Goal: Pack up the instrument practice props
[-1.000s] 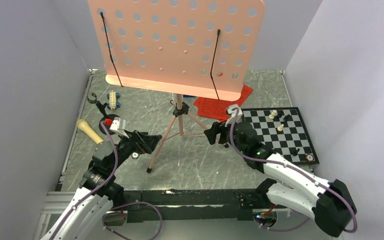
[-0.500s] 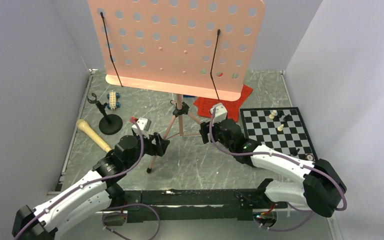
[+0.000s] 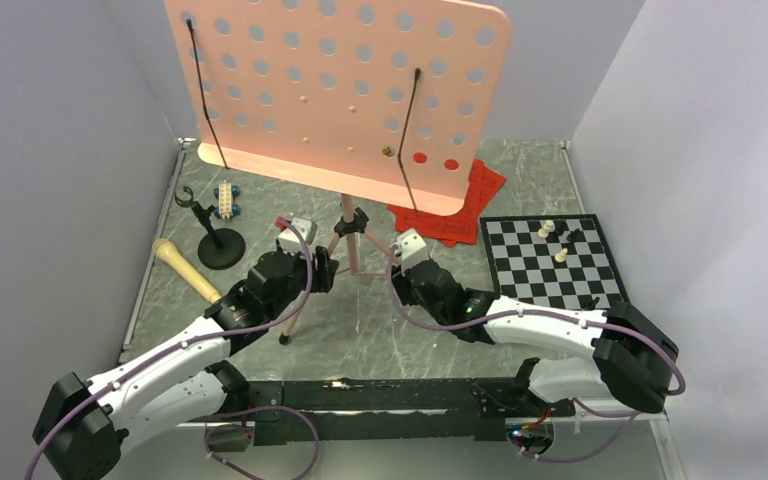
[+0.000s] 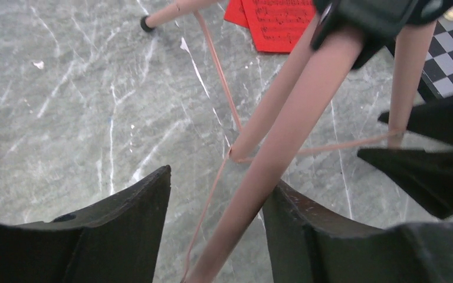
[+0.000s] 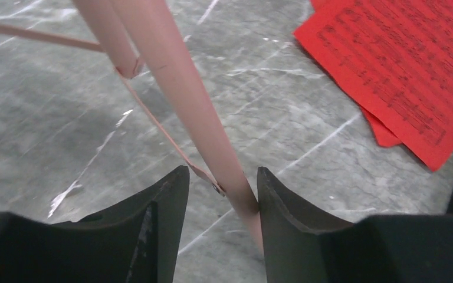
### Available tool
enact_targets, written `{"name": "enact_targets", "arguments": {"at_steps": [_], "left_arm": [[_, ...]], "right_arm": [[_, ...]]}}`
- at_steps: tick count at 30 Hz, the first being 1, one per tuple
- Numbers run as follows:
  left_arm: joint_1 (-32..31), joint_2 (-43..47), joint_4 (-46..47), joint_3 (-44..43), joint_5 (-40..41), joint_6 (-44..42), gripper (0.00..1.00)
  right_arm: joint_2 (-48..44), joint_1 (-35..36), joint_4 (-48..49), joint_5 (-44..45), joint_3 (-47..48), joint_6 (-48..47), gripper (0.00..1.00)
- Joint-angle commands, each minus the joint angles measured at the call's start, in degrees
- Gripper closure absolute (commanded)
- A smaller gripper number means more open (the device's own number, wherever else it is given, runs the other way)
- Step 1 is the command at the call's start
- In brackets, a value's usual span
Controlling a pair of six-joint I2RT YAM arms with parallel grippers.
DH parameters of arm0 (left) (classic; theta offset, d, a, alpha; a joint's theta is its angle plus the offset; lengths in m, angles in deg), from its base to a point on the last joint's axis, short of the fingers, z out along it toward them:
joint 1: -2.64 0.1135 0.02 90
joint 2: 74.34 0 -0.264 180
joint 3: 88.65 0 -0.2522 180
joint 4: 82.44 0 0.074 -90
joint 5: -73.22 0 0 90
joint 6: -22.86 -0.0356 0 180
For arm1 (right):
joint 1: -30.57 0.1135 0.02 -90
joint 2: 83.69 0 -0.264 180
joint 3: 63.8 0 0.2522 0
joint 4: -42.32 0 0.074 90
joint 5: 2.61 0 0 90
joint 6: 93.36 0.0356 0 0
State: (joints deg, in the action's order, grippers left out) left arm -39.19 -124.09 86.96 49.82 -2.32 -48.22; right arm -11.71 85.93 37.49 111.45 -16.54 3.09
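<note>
1. Top external view: the pink music stand stands mid-table on its tripod, its perforated desk tilted above both arms.
2. The left gripper straddles one tripod leg with its jaws spread. A gap shows on one side, so nothing is pinched yet.
3. The right gripper brackets a second leg. The leg touches one finger, and the other finger stands clear beside the thin brace.
4. Risk: uneven squeezing or pulling could topple the top-heavy stand onto the chessboard or the red sheet-music pages.
5. A finger closing on the brace could bend it.
</note>
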Motion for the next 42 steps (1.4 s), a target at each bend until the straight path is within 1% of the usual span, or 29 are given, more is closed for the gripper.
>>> {"name": "enact_targets", "arguments": {"at_steps": [1,8,10,12,14,16,19,24,28,29,30,32,33,34,37,39,42], "left_arm": [[0.2,-1.1,4.0,-2.7,1.9,-1.7,0.42],[0.2,-3.1,6.6,-2.8,2.5,-4.9,0.59],[0.2,-4.0,7.6,-3.1,2.0,-5.5,0.65],[0.2,-4.8,8.8,-2.9,1.5,-5.8,0.70],[0.2,-5.5,10.7,-2.5,0.7,-5.8,0.76],[0.2,-6.2,13.2,-1.9,-0.2,-6.1,0.81],[0.2,-7.8,16.9,-1.4,-1.7,-6.8,0.85],[0.2,-11.2,22.3,-2.2,-4.0,-9.0,0.86],[0.6,-12.3,23.1,-2.9,-4.0,-10.4,0.84],[0.7,-12.1,22.7,-3.0,-3.6,-10.5,0.82],[0.7,-11.7,22.0,-3.1,-3.2,-10.3,0.77],[0.7,-9.8,20.5,-2.9,-2.4,-9.7,0.55],[0.7,-8.7,19.7,-2.6,-1.9,-9.4,0.46],[0.7,-7.5,19.0,-2.1,-1.3,-8.9,0.40],[0.7,-4.0,16.2,-1.0,0.8,-7.9,0.30],[0.7,-1.7,13.5,-0.4,1.8,-7.4,0.27],[0.7,1.8,9.6,0.2,3.0,-5.9,0.24]], "right_arm": [[-2.8,5.9,-0.7,1.2,0.6,2.5,0.54],[-4.0,15.1,-2.5,6.4,0.4,7.2,0.72],[-3.5,17.4,-3.2,8.2,0.5,8.7,0.79],[-2.9,19.3,-4.3,10.6,0.7,10.4,0.92],[-2.6,21.1,-5.1,12.7,0.8,11.9,1.00],[-2.5,22.7,-6.3,14.7,0.7,13.7,1.00],[-2.3,25.5,-7.7,17.0,0.5,17.3,1.00],[0.2,29.5,-8.4,19.4,1.3,20.1,1.00],[0.8,30.6,-8.7,20.6,2.5,20.3,1.00],[0.5,30.5,-9.9,21.2,2.8,20.5,0.95],[0.3,30.5,-11.0,21.7,3.3,20.6,0.82],[-0.5,30.5,-13.7,23.4,4.7,20.8,0.59],[-0.9,30.5,-14.8,24.2,5.3,20.9,0.51],[-1.4,30.5,-15.8,24.8,5.9,20.7,0.45],[-3.0,30.3,-18.3,26.4,7.3,19.9,0.35],[-4.4,29.7,-19.7,26.3,7.7,19.3,0.31],[-7.0,27.6,-20.1,24.5,6.4,18.2,0.27]]}}
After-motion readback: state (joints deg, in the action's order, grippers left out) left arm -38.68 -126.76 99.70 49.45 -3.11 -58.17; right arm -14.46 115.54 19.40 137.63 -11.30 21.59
